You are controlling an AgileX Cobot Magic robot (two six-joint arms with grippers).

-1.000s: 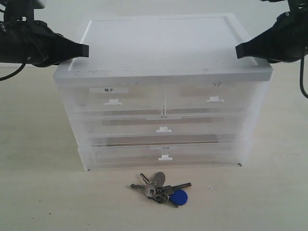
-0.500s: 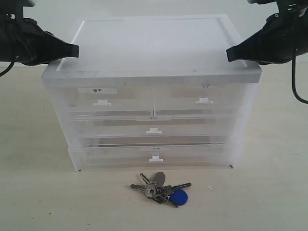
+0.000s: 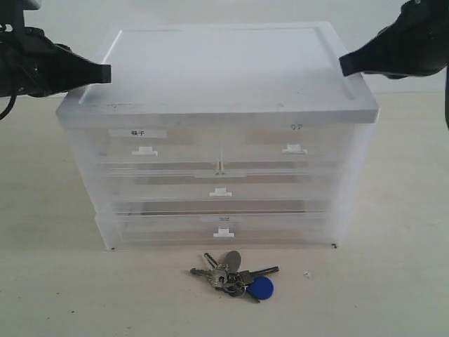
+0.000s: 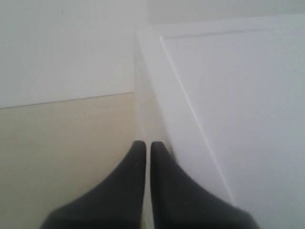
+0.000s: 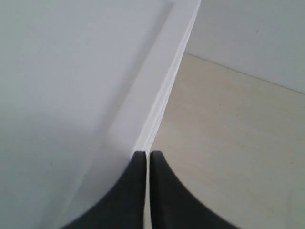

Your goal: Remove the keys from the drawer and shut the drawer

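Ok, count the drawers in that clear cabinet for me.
4. The bold-labelled drawer at top left, the faint-labelled drawer at top right, the middle full-width drawer and the bottom full-width drawer. None appears hidden.

Probably a robotics lab bench: a clear plastic drawer cabinet on a bare beige tabletop, plain white wall behind it, black left arm and right arm flanking it.

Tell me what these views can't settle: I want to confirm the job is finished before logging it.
- Label on the drawer: too small and faint to read, exterior view.
- Drawer insides: blurred by the frosted plastic, exterior view.
- The keys: outside both wrist views, which are aimed at the cabinet edges.
- Left gripper, right gripper: contact with the cabinet uncertain; arms cut off by frame edges.
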